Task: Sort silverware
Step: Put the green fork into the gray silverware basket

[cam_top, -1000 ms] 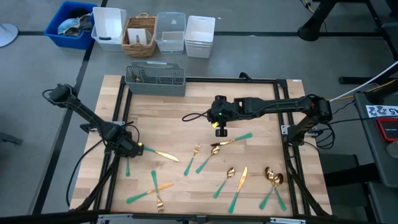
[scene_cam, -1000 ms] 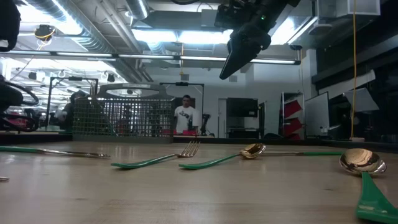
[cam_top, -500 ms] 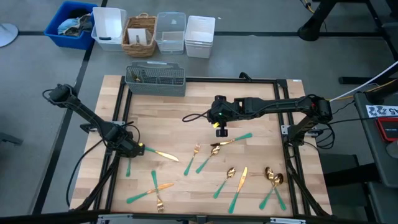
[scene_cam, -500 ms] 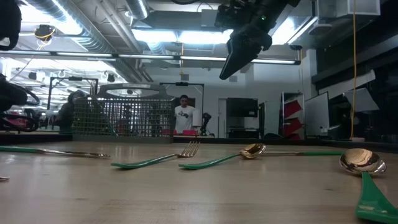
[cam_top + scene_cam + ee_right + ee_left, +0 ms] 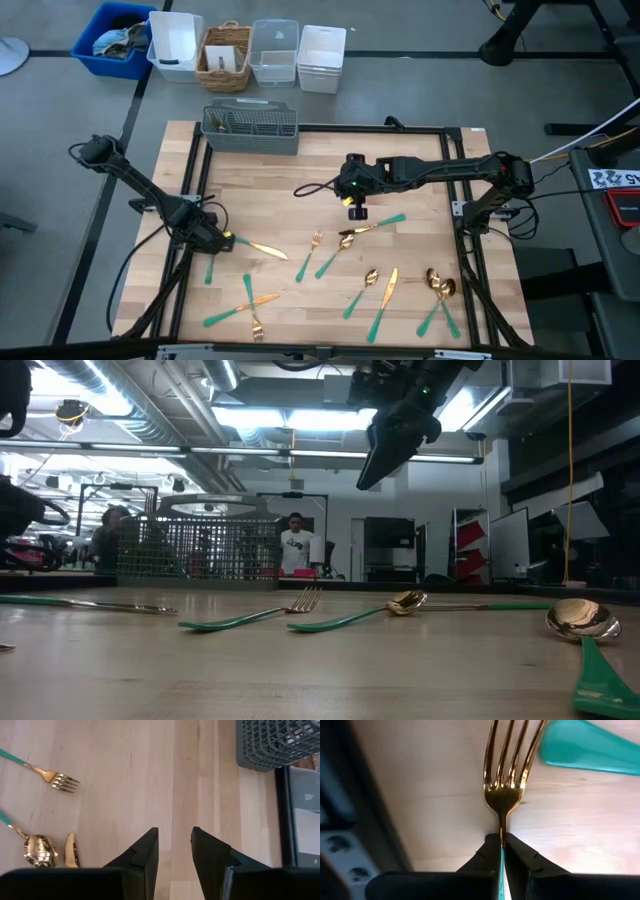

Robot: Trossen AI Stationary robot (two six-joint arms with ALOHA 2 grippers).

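A robotics lab, plainly: exposed ceiling ducts [image 5: 150, 405] and strip lights [image 5: 300, 420] overhead, grey floor [image 5: 80, 250] around a framed wooden test table [image 5: 300, 200], storage bins [image 5: 250, 55] lined alongside, a person [image 5: 296, 546] standing among equipment racks [image 5: 390, 548]

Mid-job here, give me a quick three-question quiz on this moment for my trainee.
1. What is the left gripper shut on?
A. fork
B. spoon
C. knife
2. True or false: the right gripper rests shut on the table.
3. Fill in: the mesh basket stands at the table edge nearest the row of ___.

Key: 1 A. 2 false: it hangs open above the table. 3 bins.
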